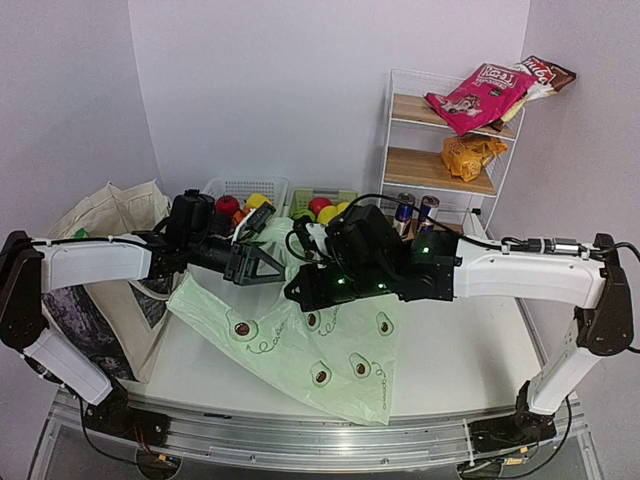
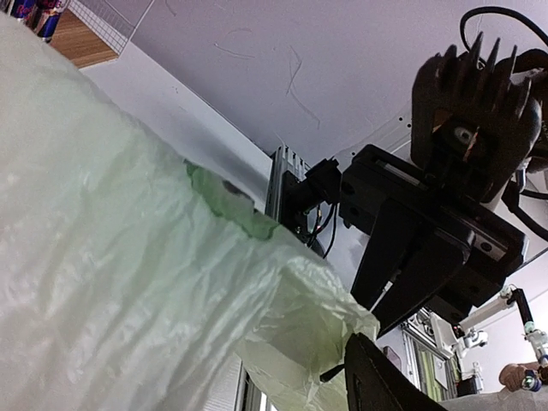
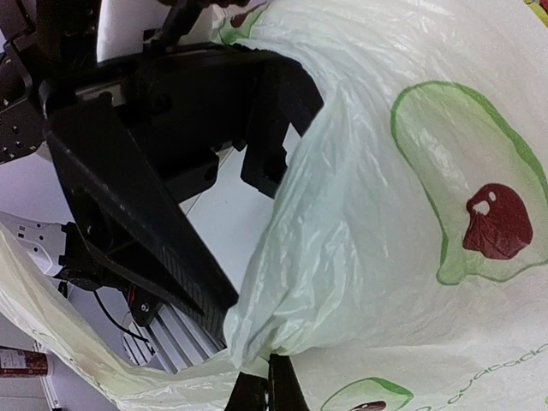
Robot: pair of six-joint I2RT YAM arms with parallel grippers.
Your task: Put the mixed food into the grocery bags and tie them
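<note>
The pale-green avocado-print plastic bag (image 1: pixel 300 345) lies spread on the white table, its top edge lifted between the two grippers. My right gripper (image 1: pixel 297 288) is shut on a bunched part of that bag (image 3: pixel 360 257); its fingers (image 3: pixel 270 392) press together at the plastic. My left gripper (image 1: pixel 255 262) stands open just left of it. One left finger (image 2: pixel 377 385) shows with the bag's film (image 2: pixel 128 257) draped against it, and the other is hidden. The beige canvas tote (image 1: pixel 110 212) stands at the far left. Two drink cans (image 1: pixel 405 208) and yellow fruit (image 1: pixel 258 201) sit at the back.
A white slotted basket (image 1: pixel 245 186) and a green one (image 1: pixel 325 194) at the back hold red and yellow fruit. A white wire shelf (image 1: pixel 440 165) at the back right carries a pink snack packet (image 1: pixel 478 95), an orange one (image 1: pixel 470 152) and a brown one (image 1: pixel 548 72).
</note>
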